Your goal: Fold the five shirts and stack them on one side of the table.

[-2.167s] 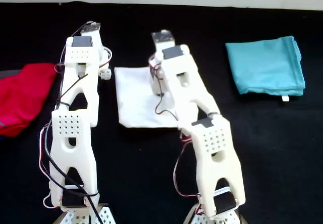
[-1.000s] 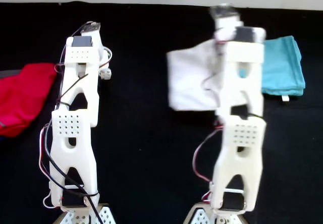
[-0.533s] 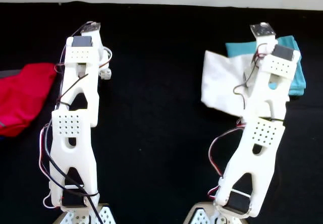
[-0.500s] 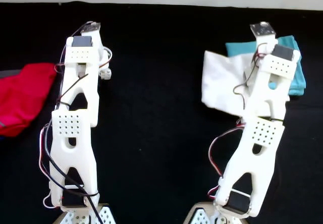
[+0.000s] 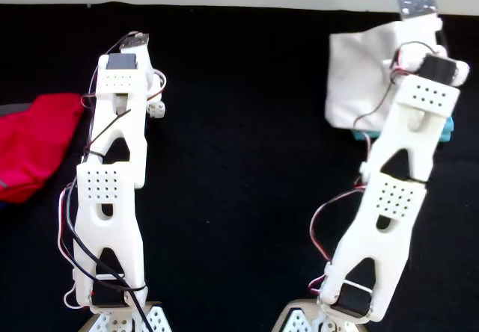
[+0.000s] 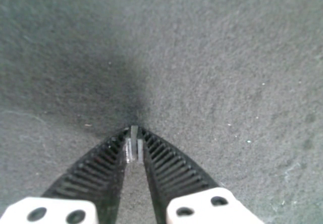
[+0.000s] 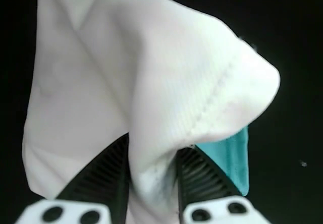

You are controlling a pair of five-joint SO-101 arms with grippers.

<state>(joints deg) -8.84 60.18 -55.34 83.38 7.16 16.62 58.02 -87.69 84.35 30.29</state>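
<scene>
White shirt (image 5: 363,78), pinched by the right gripper (image 7: 151,178), is hanging over the teal shirt (image 7: 232,158) at upper right (left gripper (image 6: 133,146) has its jaws pressed together), while the crumpled red shirt (image 5: 34,145) is lying unfolded.

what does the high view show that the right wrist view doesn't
The high view adds the red shirt bunched beyond the left arm, plus the whole right arm. The right wrist view adds the right gripper close up, its ribbed fingers pinching a fold. Both share the white shirt held over the teal shirt, which peeks out beneath, and the black table.
</scene>
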